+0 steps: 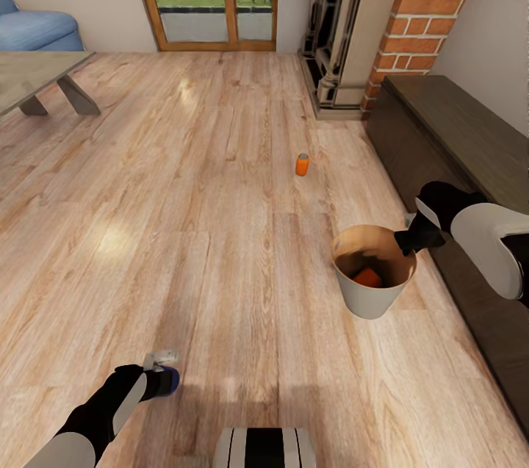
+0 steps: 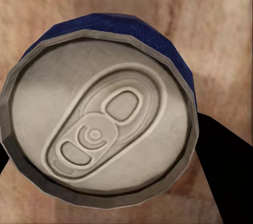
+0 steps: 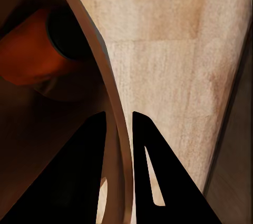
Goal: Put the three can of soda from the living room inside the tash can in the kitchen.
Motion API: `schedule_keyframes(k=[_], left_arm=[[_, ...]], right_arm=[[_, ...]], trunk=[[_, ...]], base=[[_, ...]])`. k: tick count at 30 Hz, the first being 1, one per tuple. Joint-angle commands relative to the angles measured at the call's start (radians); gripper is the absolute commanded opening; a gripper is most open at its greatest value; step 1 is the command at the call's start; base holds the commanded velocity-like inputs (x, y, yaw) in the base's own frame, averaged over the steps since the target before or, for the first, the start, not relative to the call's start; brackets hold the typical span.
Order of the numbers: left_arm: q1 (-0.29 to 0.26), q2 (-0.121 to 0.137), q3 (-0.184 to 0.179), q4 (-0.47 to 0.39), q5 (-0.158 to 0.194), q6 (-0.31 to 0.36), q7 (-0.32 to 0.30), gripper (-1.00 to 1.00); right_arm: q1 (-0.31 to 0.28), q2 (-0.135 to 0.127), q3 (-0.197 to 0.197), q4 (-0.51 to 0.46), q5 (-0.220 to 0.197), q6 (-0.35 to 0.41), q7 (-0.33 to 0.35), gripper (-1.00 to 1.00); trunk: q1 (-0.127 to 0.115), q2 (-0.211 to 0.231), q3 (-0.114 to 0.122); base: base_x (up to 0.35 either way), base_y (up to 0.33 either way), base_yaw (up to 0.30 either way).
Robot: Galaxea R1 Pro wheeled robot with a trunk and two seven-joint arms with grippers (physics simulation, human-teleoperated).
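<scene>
Gripping the blue can (image 2: pixel 100 116), the left gripper (image 1: pixel 163 372) sits well left of the bin (image 1: pixel 373 270), whose rim the right gripper (image 3: pixel 120 129) pinches.

orange can (image 1: pixel 366 277) half hidden inside bin (image 1: pixel 367 299), sofa (image 1: pixel 33 27) and coffee table (image 1: pixel 33 78) cut off at edge

Left arm: reaches forward and low, black forearm angled inward.
Left gripper (image 1: pixel 163 372): fingers set around the dark blue can (image 2: pixel 100 110).
Right arm: bent inward from the right, white-and-black.
Right gripper (image 1: pixel 406 242): fingers (image 3: pixel 158 182) straddle the bin rim (image 3: pixel 108 87), clamped.
</scene>
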Motion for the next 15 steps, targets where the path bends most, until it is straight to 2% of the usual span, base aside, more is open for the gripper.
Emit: schedule_keyframes(k=[1,15], left_arm=[[0.000,0.000,0.000,0.000,-0.001,0.000,-0.001,-1.00],[0.000,-0.001,0.000,-0.001,-0.001,0.001,-0.010,-1.00]], right_arm=[[0.000,-0.001,-0.009,0.000,-0.011,0.002,0.003,-1.00],[0.000,0.004,-0.009,0.002,-0.011,0.002,0.003,-1.00]], trunk=[[0.000,0.000,0.004],[-0.007,0.004,0.058]], base=[[0.000,0.000,0.000],[0.000,0.000,0.000]])
